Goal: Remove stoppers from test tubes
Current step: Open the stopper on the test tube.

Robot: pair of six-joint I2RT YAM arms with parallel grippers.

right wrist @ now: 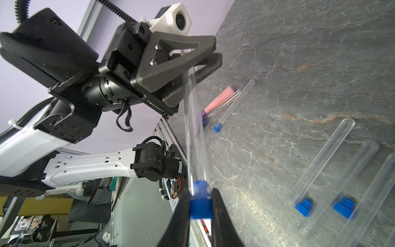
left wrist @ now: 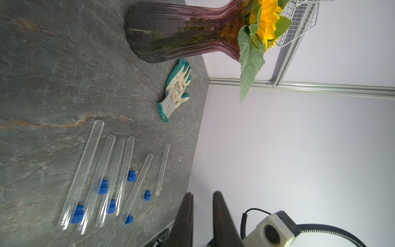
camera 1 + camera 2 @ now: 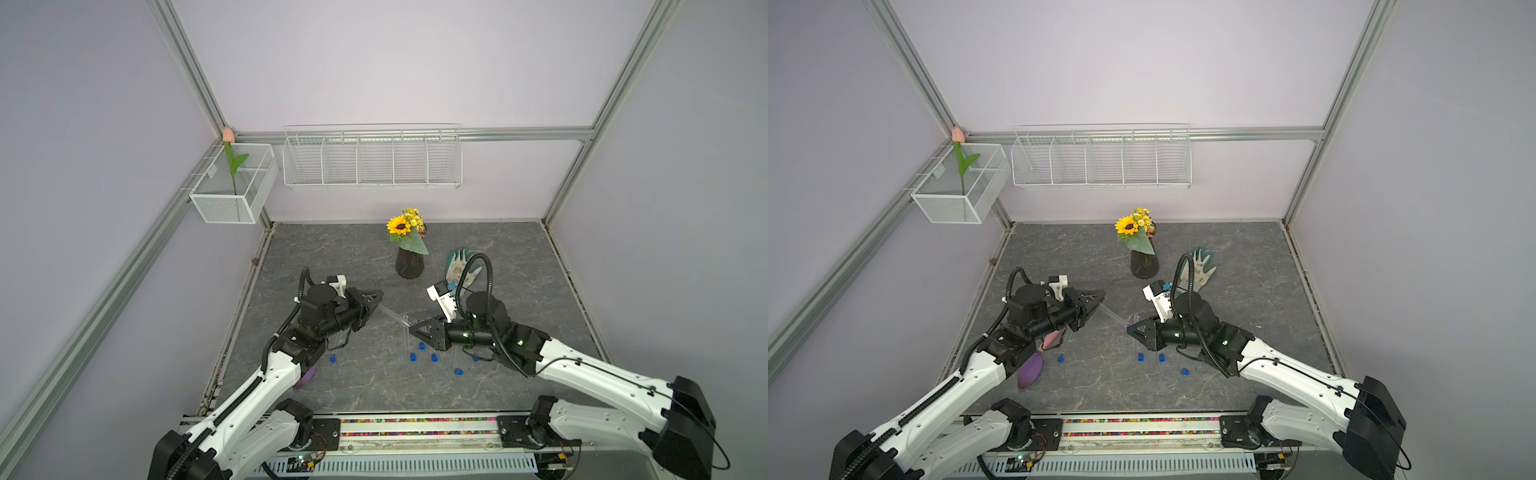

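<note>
Above table (image 3: 332, 257) centre: left gripper (image 1: 210, 51) clenched on tube (image 1: 193, 128), far-left end; right gripper (image 1: 200, 192) pinching stopper (image 1: 201, 208), near-right end.

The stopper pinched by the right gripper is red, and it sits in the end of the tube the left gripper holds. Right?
Not red: the right wrist view shows the stopper is blue. The right gripper does pinch it, in the end of the tube the left gripper holds.
</note>
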